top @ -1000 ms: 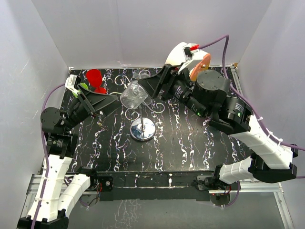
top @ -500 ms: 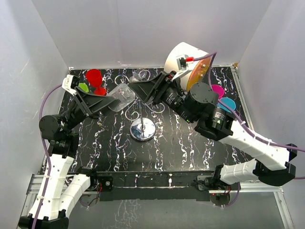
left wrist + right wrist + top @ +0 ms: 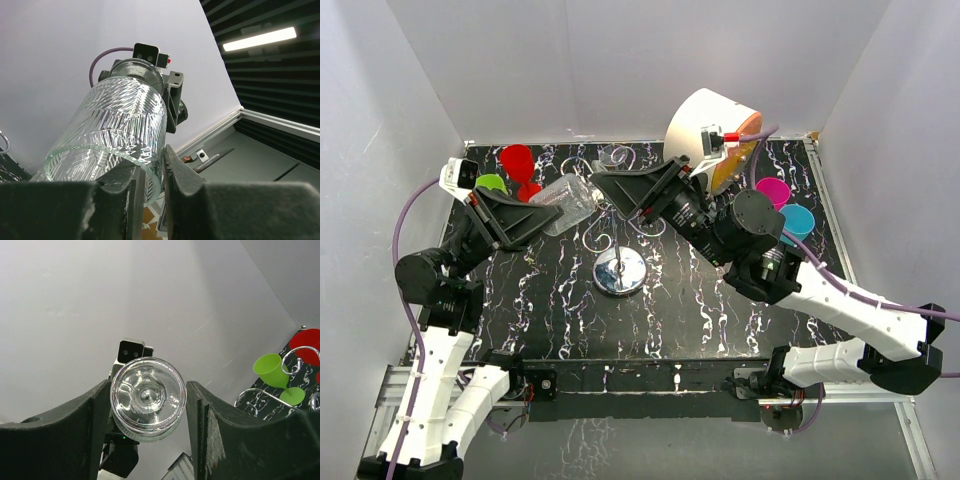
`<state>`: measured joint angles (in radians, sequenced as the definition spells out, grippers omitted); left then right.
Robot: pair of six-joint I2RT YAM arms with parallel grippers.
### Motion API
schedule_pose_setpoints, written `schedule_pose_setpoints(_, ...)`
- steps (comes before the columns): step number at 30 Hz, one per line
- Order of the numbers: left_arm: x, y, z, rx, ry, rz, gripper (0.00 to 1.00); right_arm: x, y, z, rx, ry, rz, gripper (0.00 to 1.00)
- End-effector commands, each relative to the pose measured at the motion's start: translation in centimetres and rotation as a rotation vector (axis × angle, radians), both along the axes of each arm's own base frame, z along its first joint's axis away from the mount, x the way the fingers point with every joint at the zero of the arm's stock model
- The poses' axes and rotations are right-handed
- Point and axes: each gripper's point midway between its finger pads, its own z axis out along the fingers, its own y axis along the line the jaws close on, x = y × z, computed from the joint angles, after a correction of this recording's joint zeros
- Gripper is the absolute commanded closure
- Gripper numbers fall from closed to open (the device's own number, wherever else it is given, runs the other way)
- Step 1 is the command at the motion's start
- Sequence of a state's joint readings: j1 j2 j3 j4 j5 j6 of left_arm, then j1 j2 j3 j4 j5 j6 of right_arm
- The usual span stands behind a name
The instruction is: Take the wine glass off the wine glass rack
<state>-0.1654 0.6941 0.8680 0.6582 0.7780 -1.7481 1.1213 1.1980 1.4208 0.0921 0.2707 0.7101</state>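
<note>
The clear cut-pattern wine glass (image 3: 570, 200) hangs on its side between both grippers, left of the wine glass rack's post and off its arms. My left gripper (image 3: 548, 208) is shut on its rim, one finger inside and one outside, as the left wrist view shows with the wine glass (image 3: 117, 125) and left gripper (image 3: 150, 160). My right gripper (image 3: 603, 186) grips the foot end; in the right wrist view the wine glass (image 3: 148, 396) fills the right gripper (image 3: 148, 386). The silver wine glass rack (image 3: 620, 271) stands mid-table on its shiny round base.
Red (image 3: 517, 160) and green (image 3: 492, 182) glasses sit at the back left, and another clear glass (image 3: 615, 157) behind the rack. A white drum with an orange face (image 3: 705, 125) stands back right, with pink (image 3: 775, 190) and teal (image 3: 798, 221) cups beside it. White walls enclose the table.
The left gripper has closed on the glass's rim. The glass has moved left, away from the rack, with the right gripper still on it.
</note>
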Motion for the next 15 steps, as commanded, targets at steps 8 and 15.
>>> schedule_pose_setpoints(8, -0.8, 0.4, 2.3, -0.041, -0.078, 0.007, 1.0, 1.4, -2.6, 2.6, 0.135, -0.082, -0.063, 0.68)
schedule_pose_setpoints(15, 0.6, 0.3, 2.1, 0.061, -0.043, 0.114, 1.0, 4.1, -3.7, 1.6, 0.126, -0.057, -0.084, 0.4)
